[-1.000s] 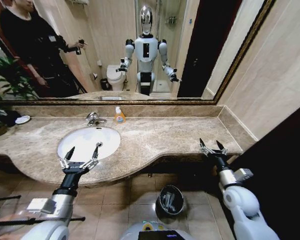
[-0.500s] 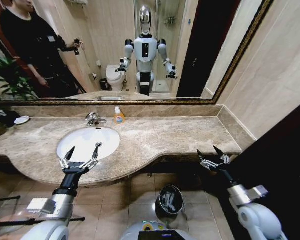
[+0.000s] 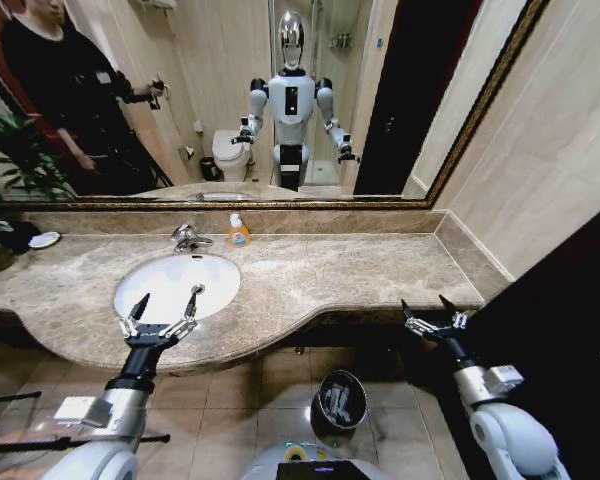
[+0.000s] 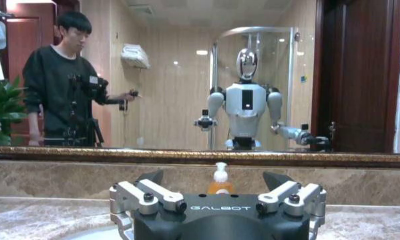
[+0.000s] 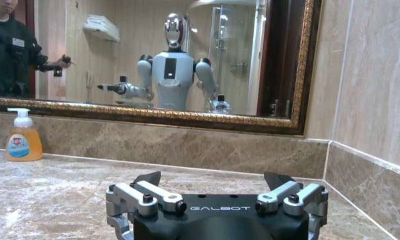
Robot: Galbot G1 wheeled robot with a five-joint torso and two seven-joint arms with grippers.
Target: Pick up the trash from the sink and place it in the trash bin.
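A hotel bathroom lay before the robot: a beige-brown marble countertop [image 3: 320,265] under a wide mirror [image 3: 280,100]. The sink [image 3: 177,285] sat toward the robot's left, its white bowl looking bare; no trash could be made out in it. On the floor tiles below the counter's front edge stood the trash bin [image 3: 341,400], with pale pieces lying inside.

The left gripper [image 3: 163,306] hung over the basin's near rim, fingers spread wide and holding nothing. The right gripper [image 3: 429,312] hovered off the counter's right end, near the bin, equally open and empty.

By my reading, the job looked nearly done; a careful check of the bowl for any small leftover would be wise before closing.

The left wrist view showed the orange soap bottle [image 4: 221,181] directly ahead between the fingers, against the backsplash; the head view alone showed the bin's contents.
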